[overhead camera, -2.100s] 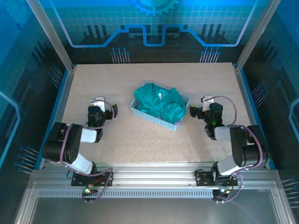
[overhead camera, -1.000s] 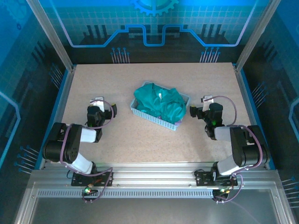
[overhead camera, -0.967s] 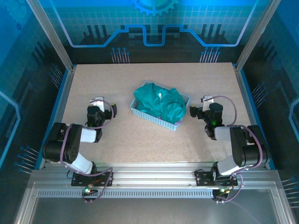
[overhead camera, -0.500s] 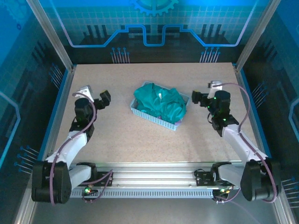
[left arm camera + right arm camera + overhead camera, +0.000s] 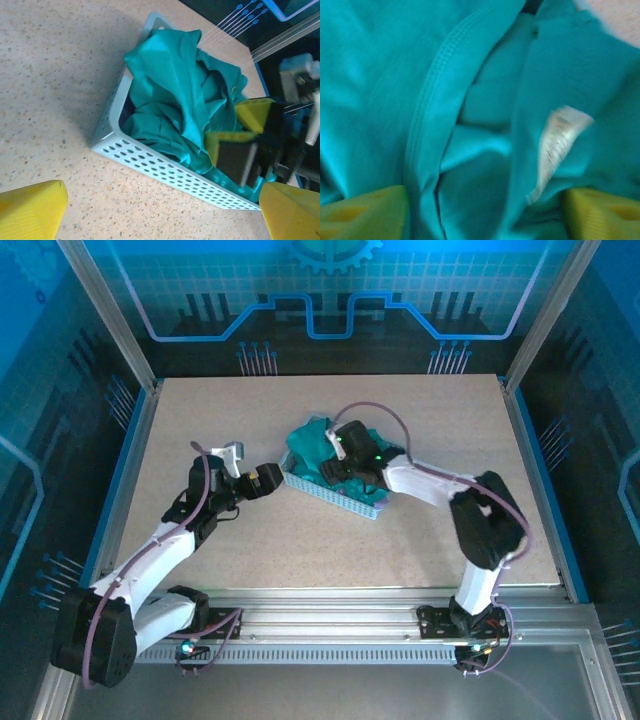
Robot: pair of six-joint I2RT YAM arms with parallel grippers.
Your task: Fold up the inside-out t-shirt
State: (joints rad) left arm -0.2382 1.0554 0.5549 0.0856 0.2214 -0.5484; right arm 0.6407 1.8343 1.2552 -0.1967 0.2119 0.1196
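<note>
Inside-out t-shirt (image 5: 305, 448) lies bunched in a heap in the pale perforated basket (image 5: 330, 496), which sits on the bench (image 5: 450, 410) about midway between its left and right edges, a little toward the far edge. I judge it has to come out of there before any folding, since nothing can be laid flat inside those walls. That is why both my arms reach in toward the basket.

My right gripper (image 5: 330, 465) is down over the heap from the right end of the basket. Its fingers are spread, and my right wrist camera shows teal fabric (image 5: 370, 75) between the two yellow tips, with a stitched hem running up the middle and the small white tag (image 5: 555, 145) close to the right tip. The fingers seem to touch or press the cloth, but they have not pinched it.

My left gripper (image 5: 270, 480) hangs just beside the basket's left end, above bare bench. Its fingers are wide apart and hold nothing. From my left wrist camera I look over the basket wall (image 5: 150, 160) at the shirt (image 5: 175, 100) and at my right gripper (image 5: 240, 127) beyond it.
</note>
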